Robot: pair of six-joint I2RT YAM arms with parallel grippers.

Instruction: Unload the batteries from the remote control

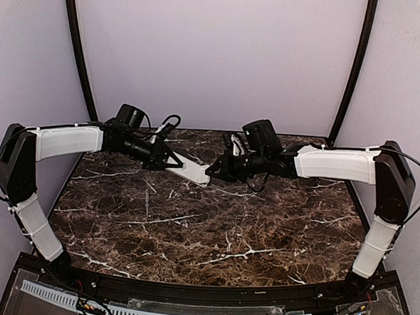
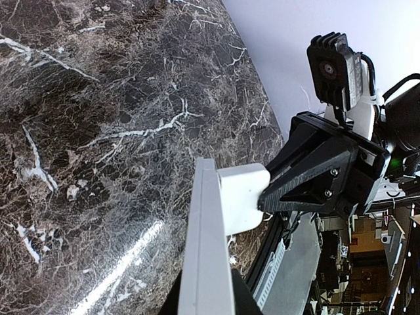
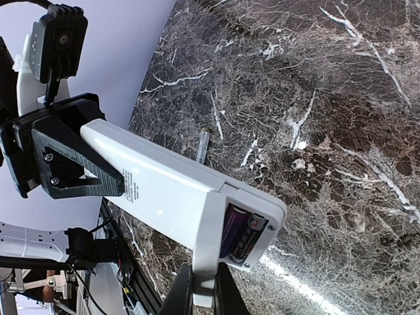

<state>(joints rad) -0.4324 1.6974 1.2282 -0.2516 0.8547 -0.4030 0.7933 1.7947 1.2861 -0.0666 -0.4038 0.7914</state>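
The white remote control [image 1: 193,171] is held in the air over the back middle of the marble table. My left gripper [image 1: 175,162] is shut on its printed end. In the left wrist view the remote [image 2: 205,249] runs edge-on out from between my left gripper [image 2: 207,303]. My right gripper [image 3: 203,296] is shut on the small white cover piece [image 3: 209,243], which stands edge-on against the remote [image 3: 157,184] beside the open compartment. Two dark purple batteries [image 3: 239,233] lie side by side in that compartment. The cover also shows in the left wrist view [image 2: 241,197], pinched by the right fingers [image 2: 295,187].
The dark marble table [image 1: 205,236] lies below both grippers. A thin grey streak [image 3: 203,144] shows on the marble beyond the remote; I cannot tell what it is. Black frame posts and the pale walls close the back and sides.
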